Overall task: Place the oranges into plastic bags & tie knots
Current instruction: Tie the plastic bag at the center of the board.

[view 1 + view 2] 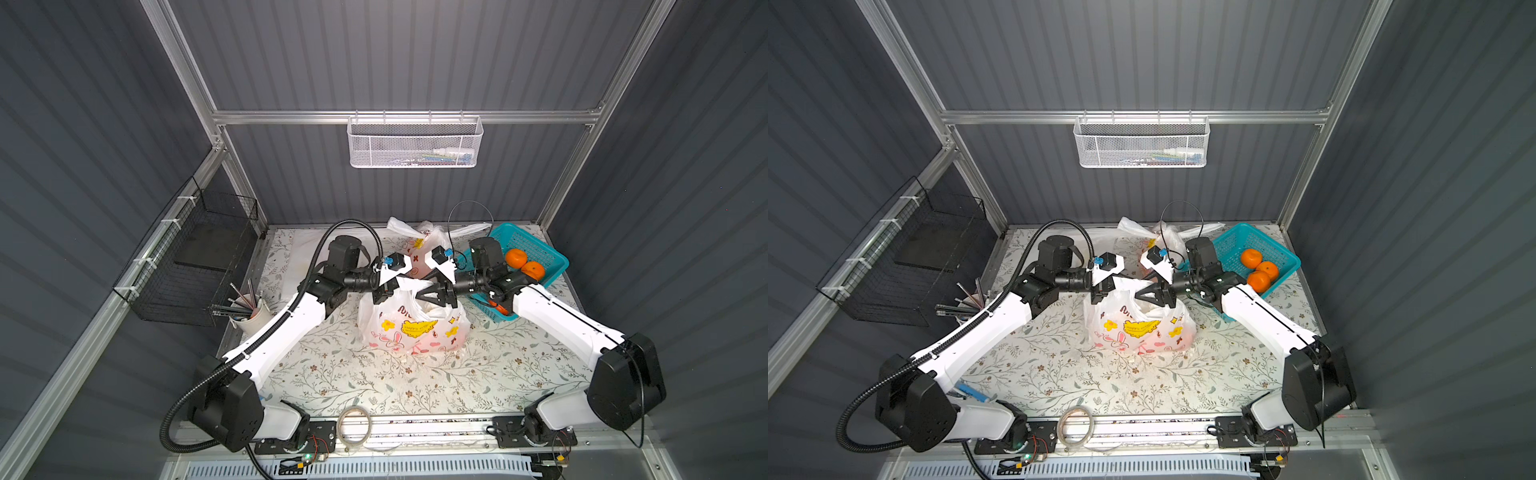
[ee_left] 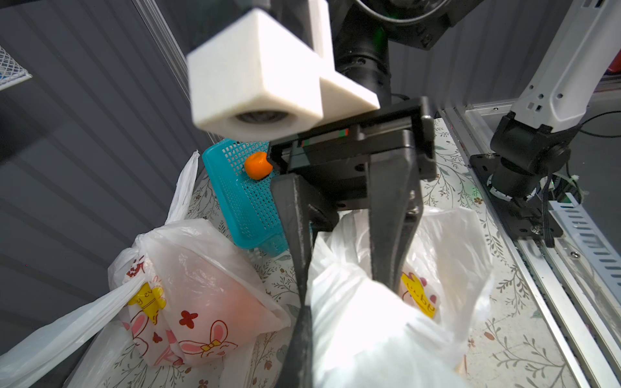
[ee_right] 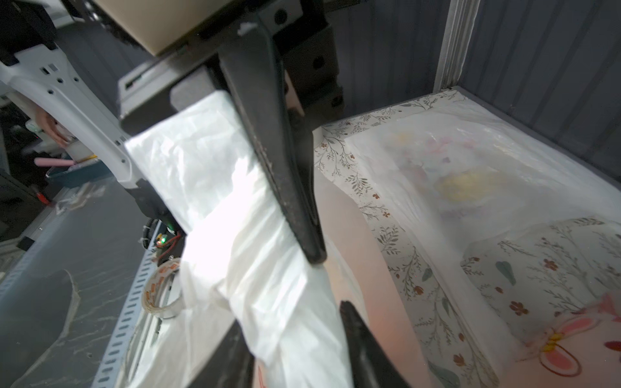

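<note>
Three bags, at least four oranges; left end effector pinches a handle, right end effector grip unclear.

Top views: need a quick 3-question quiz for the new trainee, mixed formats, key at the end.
1. True or false: the teal basket is empty.
2. Which printed bag is being handled? A) the front bag B) the knotted rear bag C) neither
3. Fill in: the jaws of the left gripper are ___ on the front bag's handle.
Key: 1 false, at least four oranges lie in it; 2 A; 3 shut.
</note>
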You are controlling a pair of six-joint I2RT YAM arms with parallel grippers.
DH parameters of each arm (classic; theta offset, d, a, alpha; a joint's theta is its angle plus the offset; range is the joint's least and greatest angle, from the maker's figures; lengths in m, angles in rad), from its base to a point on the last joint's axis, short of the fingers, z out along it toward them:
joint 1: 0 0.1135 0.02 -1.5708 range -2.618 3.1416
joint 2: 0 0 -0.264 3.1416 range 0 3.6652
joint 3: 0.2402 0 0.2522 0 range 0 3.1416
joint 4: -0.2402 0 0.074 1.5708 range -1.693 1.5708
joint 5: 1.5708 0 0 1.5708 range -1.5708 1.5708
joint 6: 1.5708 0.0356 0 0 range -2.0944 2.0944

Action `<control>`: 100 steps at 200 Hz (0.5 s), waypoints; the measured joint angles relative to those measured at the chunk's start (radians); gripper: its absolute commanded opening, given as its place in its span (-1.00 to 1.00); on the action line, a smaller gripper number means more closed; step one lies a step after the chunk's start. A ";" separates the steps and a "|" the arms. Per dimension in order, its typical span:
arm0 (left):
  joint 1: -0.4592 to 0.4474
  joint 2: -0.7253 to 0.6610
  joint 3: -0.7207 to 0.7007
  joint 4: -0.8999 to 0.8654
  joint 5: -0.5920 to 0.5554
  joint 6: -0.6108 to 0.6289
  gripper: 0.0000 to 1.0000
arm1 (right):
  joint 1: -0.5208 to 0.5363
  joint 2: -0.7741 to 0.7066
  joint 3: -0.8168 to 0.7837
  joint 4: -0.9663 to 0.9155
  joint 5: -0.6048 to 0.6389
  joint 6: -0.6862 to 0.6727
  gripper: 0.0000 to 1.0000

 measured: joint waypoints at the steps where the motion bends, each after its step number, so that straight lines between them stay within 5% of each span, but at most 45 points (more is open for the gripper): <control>1: 0.000 0.000 0.000 -0.001 -0.002 0.000 -1.00 | 0.000 0.000 0.000 0.001 0.000 -0.004 -0.65; 15: -0.003 -0.002 0.000 -0.009 -0.016 0.000 -1.00 | 0.000 0.000 0.000 -0.001 0.003 -0.005 -1.00; 60: -0.014 -0.021 0.016 -0.076 -0.072 -0.029 -1.00 | 0.010 -0.021 0.011 -0.026 0.125 -0.021 -1.00; 100: -0.019 -0.022 0.056 -0.133 -0.123 -0.159 -1.00 | 0.071 -0.051 0.014 0.025 0.358 -0.053 -1.00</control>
